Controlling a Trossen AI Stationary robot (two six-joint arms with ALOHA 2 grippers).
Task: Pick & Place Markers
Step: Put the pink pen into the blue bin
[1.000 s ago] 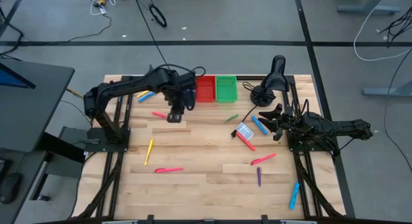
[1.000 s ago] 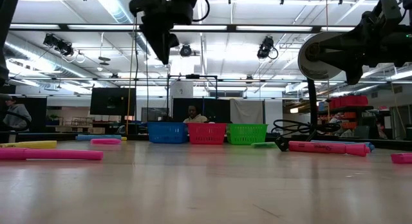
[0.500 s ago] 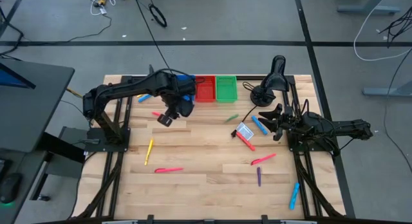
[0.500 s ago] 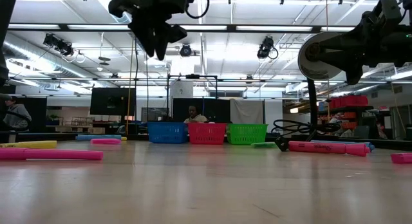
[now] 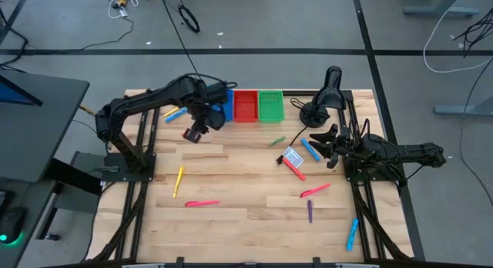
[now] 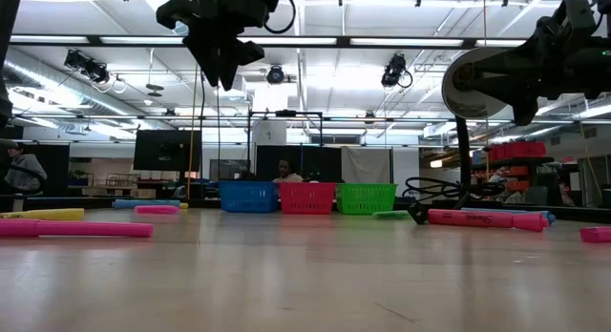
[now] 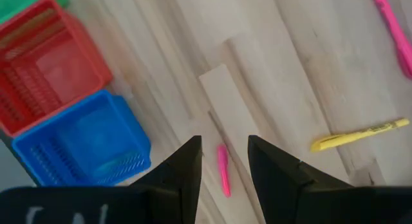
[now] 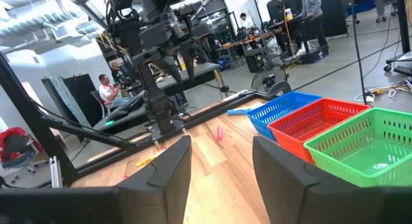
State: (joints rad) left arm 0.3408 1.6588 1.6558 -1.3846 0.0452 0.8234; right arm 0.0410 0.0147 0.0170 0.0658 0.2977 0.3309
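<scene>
Several markers lie flat and scattered on the wooden table. A short pink marker lies straight below my left gripper, which hangs open high above it, pointing down, near the blue bin. Nothing sits between its fingers. A yellow marker and a longer pink one lie farther toward the table's near side. My right gripper rests level and open at the table's right side, beside a blue marker and a red marker.
The blue bin, a red bin and a green bin stand in a row at the far edge. A small white-and-blue card with a cable lies right of centre. A black stand rises at the far right.
My left gripper has gone a little toward the table's left edge and slightly up, and has rolled about its own pointing line. Its fingers have stayed equally far apart. No marker has moved.
</scene>
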